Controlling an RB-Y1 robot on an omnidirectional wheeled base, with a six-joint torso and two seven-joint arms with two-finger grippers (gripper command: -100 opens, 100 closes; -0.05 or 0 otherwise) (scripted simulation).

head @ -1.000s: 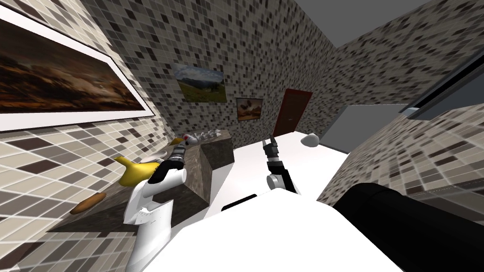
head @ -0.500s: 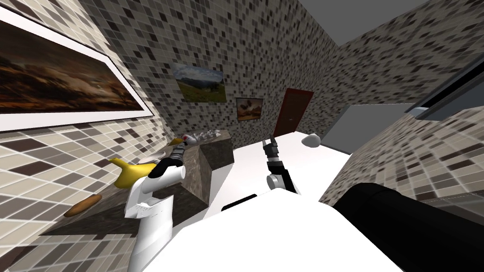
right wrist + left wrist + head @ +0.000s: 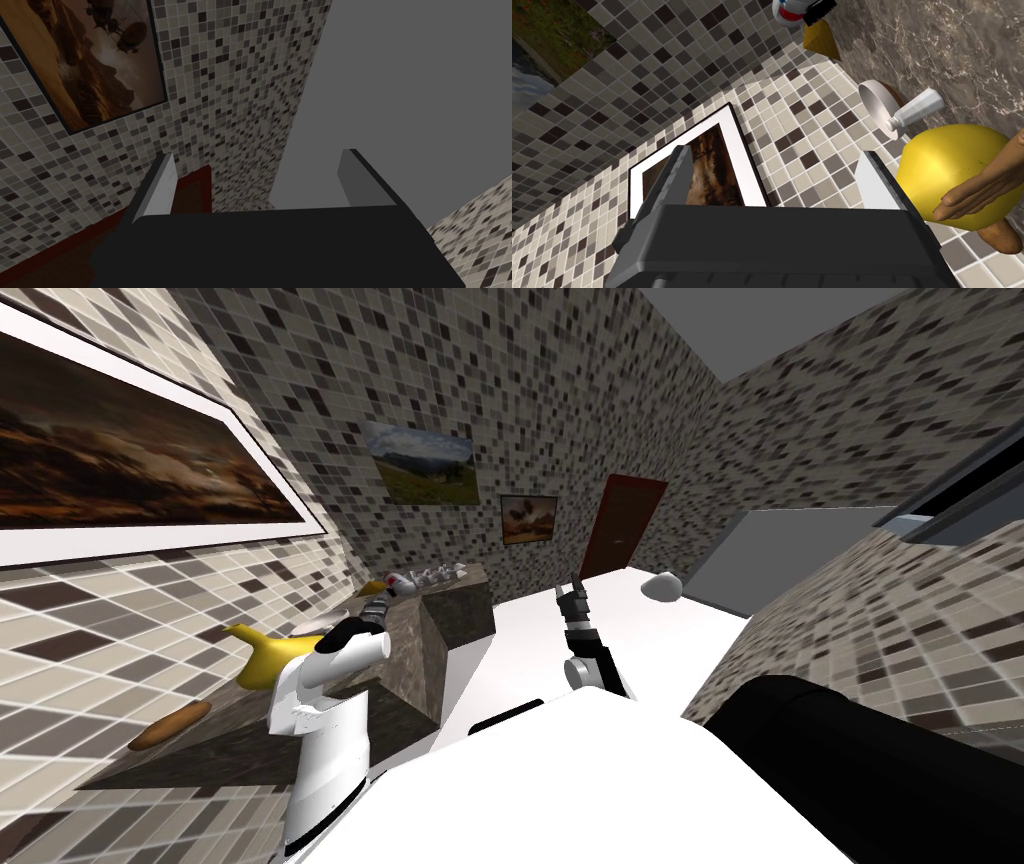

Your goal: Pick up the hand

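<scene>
The hand (image 3: 170, 725) is a long brown shape lying on the dark marble counter (image 3: 455, 608) beside the yellow object, hidden behind my left arm in the head view. In the left wrist view the hand (image 3: 987, 187) shows beside my left gripper's finger, its fingertips lying across a yellow rounded object (image 3: 952, 165). My left gripper (image 3: 378, 606) hovers over the middle of the counter, past the hand, open (image 3: 777, 170) and holding nothing. My right gripper (image 3: 572, 586) is raised over the white floor, open (image 3: 257, 172) and empty.
On the counter are the yellow rounded object (image 3: 262, 654), a white bowl (image 3: 879, 102), a white bottle (image 3: 914, 110), an orange cone (image 3: 819, 40) and a red-and-white object (image 3: 398, 581). A dark red door (image 3: 622, 528) stands ahead. A black bulk (image 3: 850, 768) sits at my right.
My view has shifted slightly, so the near counter objects sit a little further left. My left arm has drawn up and its elbow stands steeper. The right arm has not moved.
</scene>
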